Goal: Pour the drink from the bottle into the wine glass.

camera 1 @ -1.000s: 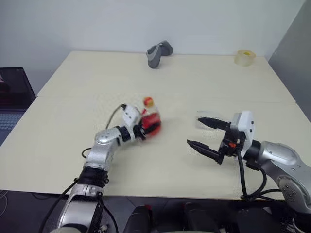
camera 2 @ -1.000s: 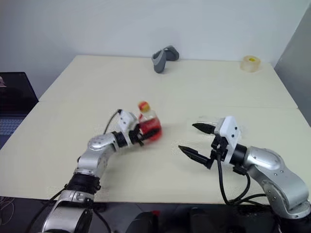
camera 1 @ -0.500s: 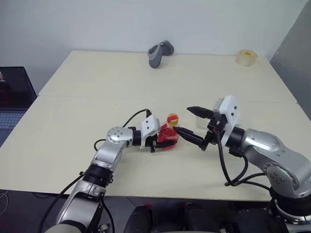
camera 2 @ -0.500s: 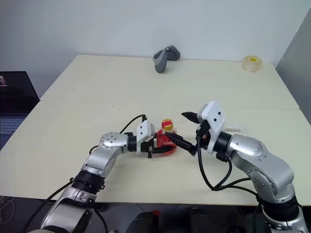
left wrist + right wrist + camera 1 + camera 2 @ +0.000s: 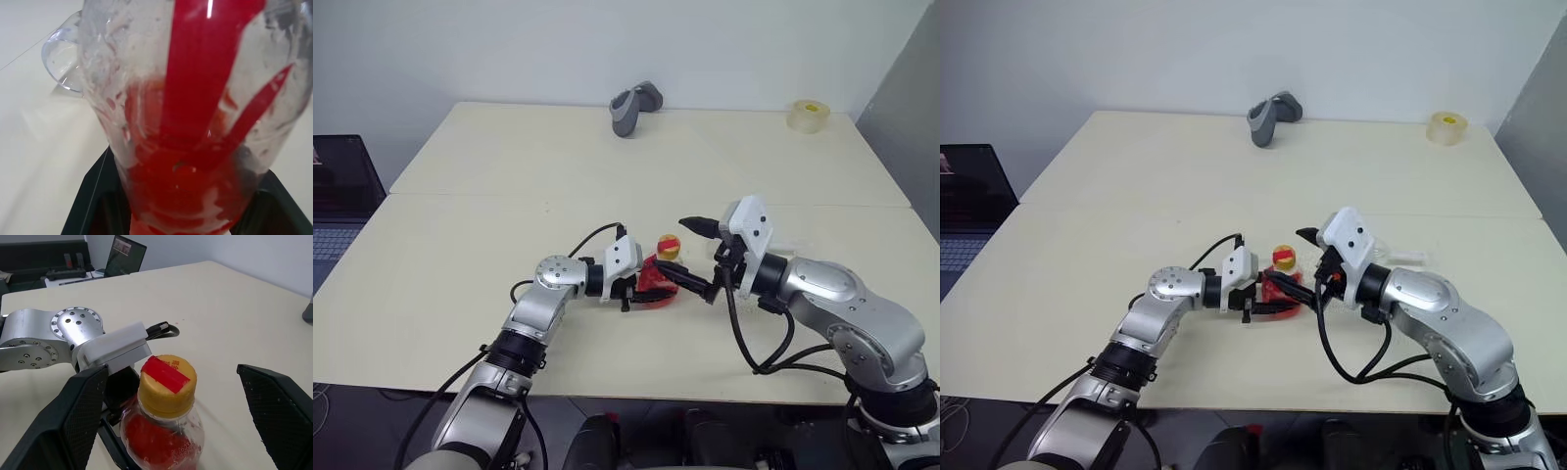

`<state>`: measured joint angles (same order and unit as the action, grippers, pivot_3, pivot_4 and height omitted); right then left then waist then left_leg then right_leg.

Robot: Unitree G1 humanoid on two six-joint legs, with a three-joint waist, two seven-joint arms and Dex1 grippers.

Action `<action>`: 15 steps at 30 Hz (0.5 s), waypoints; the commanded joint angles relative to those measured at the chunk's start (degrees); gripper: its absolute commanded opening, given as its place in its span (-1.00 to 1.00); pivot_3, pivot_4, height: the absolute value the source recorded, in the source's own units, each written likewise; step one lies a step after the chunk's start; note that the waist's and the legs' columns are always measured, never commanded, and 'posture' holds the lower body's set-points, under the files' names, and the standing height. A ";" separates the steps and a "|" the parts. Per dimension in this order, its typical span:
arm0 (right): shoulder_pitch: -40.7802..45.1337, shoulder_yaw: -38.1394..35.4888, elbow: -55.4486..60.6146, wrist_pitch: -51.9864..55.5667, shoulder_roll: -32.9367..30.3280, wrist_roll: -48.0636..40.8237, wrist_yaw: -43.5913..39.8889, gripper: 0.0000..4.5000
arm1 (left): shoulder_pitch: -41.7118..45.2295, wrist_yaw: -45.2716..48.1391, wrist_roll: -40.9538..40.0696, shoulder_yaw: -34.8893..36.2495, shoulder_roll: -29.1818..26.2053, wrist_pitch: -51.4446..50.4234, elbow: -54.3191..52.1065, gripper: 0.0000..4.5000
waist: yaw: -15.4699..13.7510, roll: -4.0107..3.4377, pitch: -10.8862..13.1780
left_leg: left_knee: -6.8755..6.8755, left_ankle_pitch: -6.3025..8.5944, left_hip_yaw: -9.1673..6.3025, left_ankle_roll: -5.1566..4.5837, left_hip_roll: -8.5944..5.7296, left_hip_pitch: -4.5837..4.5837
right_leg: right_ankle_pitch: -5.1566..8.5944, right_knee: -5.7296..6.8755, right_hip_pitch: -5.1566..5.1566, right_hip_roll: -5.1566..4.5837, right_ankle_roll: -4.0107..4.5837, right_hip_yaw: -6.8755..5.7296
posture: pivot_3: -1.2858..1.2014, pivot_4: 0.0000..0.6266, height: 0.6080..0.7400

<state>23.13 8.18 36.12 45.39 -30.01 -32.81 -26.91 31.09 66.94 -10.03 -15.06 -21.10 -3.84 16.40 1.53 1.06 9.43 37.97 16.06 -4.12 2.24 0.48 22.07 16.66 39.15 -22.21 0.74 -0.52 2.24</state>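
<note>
1. I see the bottle [image 5: 658, 276] held upright over the middle of the desk [image 5: 460, 176], with its yellow-red cap [image 5: 167, 385] on.
2. My left gripper [image 5: 641, 286] has its fingers pinching the lower body of the bottle, where the drink [image 5: 188, 186] sits.
3. My right gripper [image 5: 697, 257] has its fingers spread wide, one on each side of the cap, not touching it.
4. The wine glass [image 5: 63, 61] is just behind the bottle.

Capped bottle [image 5: 164, 423] of red drink [image 5: 190, 196] is held upright above table.
</note>
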 commanded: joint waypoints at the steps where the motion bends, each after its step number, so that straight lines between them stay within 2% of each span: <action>1: 0.51 -0.55 0.95 -1.93 0.91 0.31 -0.61 0.73 | 0.35 0.32 0.07 -0.41 0.20 0.06 -1.05 -0.15 | 0.00 0.00 0.00 | 0.00 0.00 0.00 0.00 0.00 0.00 | 0.00 0.00 0.00 0.00 0.00 0.00 | 0.03 -0.52 1.00; 8: 0.22 -0.27 0.27 -3.68 1.23 1.50 -2.12 -0.39 | -0.26 0.33 -0.21 -0.32 -0.14 -0.41 -1.87 -0.19 | 0.00 0.00 0.00 | 0.00 0.00 0.00 0.00 -0.01 0.00 | 0.00 0.00 0.00 0.00 0.00 0.01 | 0.03 -0.52 1.00; 9: 0.13 -0.16 0.05 -4.00 0.94 1.85 -2.59 -0.49 | -0.32 0.35 -0.33 -0.26 -0.17 -0.56 -2.02 -0.19 | 0.00 0.00 0.00 | 0.00 0.00 -0.01 0.00 0.00 0.00 | 0.00 0.01 0.00 0.00 0.00 0.00 | 0.03 -0.52 1.00; 15: 1.17 0.31 -3.87 -7.74 -1.95 4.29 -8.70 -0.48 | -0.14 1.62 -1.13 -0.54 -0.08 -0.87 -3.19 -0.28 | 0.00 0.00 0.00 | 0.00 0.00 0.00 0.00 -0.01 -0.01 | 0.00 0.00 0.01 0.00 0.00 0.00 | 0.03 -0.52 1.00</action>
<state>23.51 8.73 32.76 39.32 -30.72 -30.04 -33.51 31.05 67.04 -10.08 -15.36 -21.16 -4.64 15.92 1.53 1.06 9.43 37.98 16.06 -4.11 2.24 0.46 22.06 16.66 39.15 -22.21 0.75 -0.53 2.25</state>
